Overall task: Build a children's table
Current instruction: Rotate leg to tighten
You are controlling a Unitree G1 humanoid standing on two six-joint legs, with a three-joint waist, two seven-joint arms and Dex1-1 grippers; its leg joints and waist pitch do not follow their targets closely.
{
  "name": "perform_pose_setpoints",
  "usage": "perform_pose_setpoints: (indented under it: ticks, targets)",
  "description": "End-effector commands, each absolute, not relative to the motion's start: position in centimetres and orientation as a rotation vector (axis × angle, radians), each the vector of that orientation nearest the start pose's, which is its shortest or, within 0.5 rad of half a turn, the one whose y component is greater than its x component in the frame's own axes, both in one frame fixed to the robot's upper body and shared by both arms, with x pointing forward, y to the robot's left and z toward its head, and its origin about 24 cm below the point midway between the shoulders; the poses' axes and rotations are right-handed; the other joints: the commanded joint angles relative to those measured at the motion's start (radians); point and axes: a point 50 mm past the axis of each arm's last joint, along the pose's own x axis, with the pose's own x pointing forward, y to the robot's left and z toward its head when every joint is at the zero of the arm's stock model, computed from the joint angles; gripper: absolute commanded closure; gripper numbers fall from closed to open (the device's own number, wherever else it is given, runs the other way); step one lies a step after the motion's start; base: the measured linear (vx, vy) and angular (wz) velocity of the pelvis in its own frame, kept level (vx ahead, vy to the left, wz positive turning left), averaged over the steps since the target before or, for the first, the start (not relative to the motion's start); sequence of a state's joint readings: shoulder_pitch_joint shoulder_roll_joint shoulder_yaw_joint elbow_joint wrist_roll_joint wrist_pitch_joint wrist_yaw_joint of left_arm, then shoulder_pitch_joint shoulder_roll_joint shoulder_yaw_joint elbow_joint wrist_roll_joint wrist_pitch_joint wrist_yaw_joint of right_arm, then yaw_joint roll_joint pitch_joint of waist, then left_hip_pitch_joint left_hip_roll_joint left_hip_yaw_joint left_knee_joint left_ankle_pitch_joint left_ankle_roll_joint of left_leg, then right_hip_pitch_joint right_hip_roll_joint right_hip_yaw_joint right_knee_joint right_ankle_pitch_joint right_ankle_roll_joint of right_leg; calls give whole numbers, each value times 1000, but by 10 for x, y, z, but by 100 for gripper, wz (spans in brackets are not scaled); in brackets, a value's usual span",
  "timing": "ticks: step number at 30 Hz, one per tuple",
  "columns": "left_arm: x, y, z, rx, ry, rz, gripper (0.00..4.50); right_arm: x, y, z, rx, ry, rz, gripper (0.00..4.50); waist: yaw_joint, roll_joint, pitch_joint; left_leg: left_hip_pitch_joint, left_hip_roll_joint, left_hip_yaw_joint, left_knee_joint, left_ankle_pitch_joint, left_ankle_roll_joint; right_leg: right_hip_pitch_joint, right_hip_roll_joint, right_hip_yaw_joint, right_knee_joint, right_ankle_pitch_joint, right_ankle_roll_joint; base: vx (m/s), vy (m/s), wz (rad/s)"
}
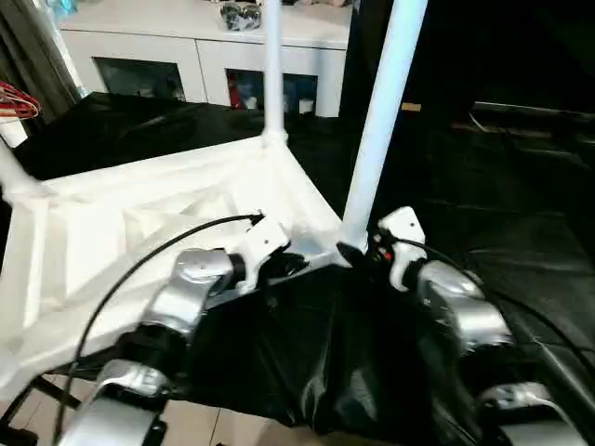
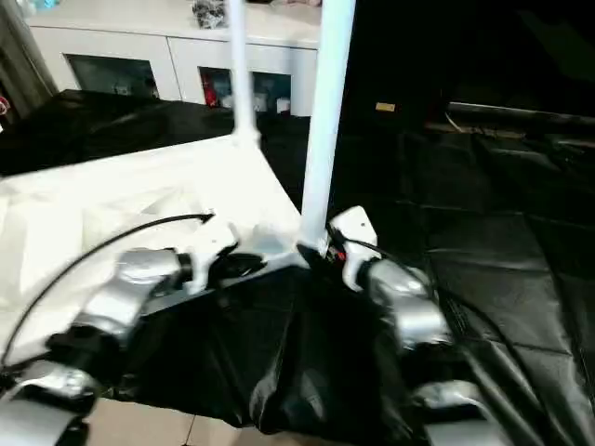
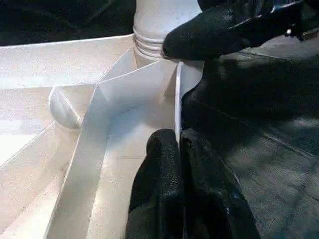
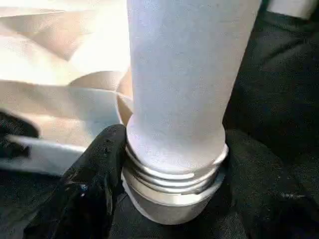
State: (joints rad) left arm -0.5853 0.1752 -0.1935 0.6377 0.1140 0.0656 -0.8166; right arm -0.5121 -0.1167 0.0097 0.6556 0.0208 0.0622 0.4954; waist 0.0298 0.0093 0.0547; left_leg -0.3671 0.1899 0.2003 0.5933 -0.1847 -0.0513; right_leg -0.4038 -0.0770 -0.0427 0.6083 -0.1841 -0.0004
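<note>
My left pincer [image 3: 179, 149] pinches the tabletop [image 1: 139, 223] rim; my right pincer [image 4: 169, 164] clamps the leg [image 1: 381, 121] base at its corner.

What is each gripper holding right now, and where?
Left gripper pinches the tabletop's edge wall; right gripper clasps the near leg at its threaded base.

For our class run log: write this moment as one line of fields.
stage: leg fitting | left gripper: shut on tabletop rim | right gripper: around near leg base at corner socket | far leg: upright in socket
</note>
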Motion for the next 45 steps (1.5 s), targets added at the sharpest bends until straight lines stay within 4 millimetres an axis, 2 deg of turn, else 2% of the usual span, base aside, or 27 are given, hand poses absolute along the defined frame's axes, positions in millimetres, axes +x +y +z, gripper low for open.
perform_pose_setpoints:
  ticks: [1,2,5,10,11,15,20,23,29,32,34,37,39,42,45]
  targets:
    - [323,42,55,332,200,-1136,450,321,-54,32,-57,219,853,176,-3,-7,-58,15,38,-24,-76,-303,4,31,-61,39,-96,-366,-188,0,0,0]
    - [323,42,55,333,198,-1138,450,321,-55,33,-38,211,858,120,-2,-6,-59,13,37,-25,-76,-300,10,33,-62,39,-95,-355,-190,0,0,0]
    - [323,46,55,338,197,-1131,450,324,-62,35,-30,204,842,100,-2,-5,-60,12,38,-24,-76,-292,16,34,-60,39,-92,-326,-198,0,0,0]
    - [323,68,58,346,182,-1176,450,329,-105,39,-97,216,858,56,1,-5,-62,11,38,-21,-72,-271,35,38,-62,40,-88,-277,-215,0,0,0]
    - [323,69,58,346,181,-1179,450,329,-107,39,-102,217,860,49,3,-6,-65,8,38,-20,-70,-244,47,41,-60,39,-83,-231,-228,0,0,0]
    - [320,81,60,346,190,-1238,450,325,-124,44,-169,215,949,49,6,-5,-66,8,39,-18,-67,-217,62,44,-61,37,-78,-186,-253,0,0,0]
    - [315,96,62,345,212,-1327,450,318,-140,51,-202,229,1089,49,10,-4,-63,7,43,-19,-69,-232,65,46,-60,35,-78,-218,-254,0,0,0]
    - [311,103,62,350,236,-1376,450,318,-146,52,-229,242,1107,49,14,-3,-63,9,46,-16,-69,-230,63,41,-60,36,-75,-207,-266,0,0,0]
    - [306,110,62,345,257,-1415,450,317,-150,53,-239,252,1153,49,14,-4,-63,10,44,-17,-69,-232,54,43,-61,37,-75,-212,-264,0,0,0]
    - [304,113,62,343,267,-1432,450,314,-150,53,-234,269,1189,81,15,-5,-64,8,45,-16,-69,-217,59,44,-60,36,-72,-194,-270,0,0,0]
    - [303,114,62,342,273,-1436,450,314,-151,52,-236,276,1198,86,16,-5,-64,9,45,-15,-68,-213,63,42,-59,36,-71,-186,-273,0,0,0]
    - [303,115,62,342,278,-1438,450,314,-151,52,-238,279,1199,129,16,-6,-63,9,45,-15,-68,-218,58,42,-60,36,-72,-201,-270,0,0,0]
    - [303,115,61,343,281,-1437,450,314,-151,52,-240,280,1200,132,16,-5,-64,10,45,-16,-68,-217,56,42,-60,36,-73,-208,-266,0,0,0]
    - [302,116,61,343,284,-1436,450,313,-151,51,-235,282,1204,165,17,-6,-65,8,44,-16,-67,-210,56,44,-59,36,-71,-197,-266,0,0,0]
    - [302,115,60,341,284,-1431,450,313,-151,49,-228,285,1201,176,17,-6,-65,9,44,-15,-66,-205,60,44,-59,36,-71,-190,-267,0,0,0]
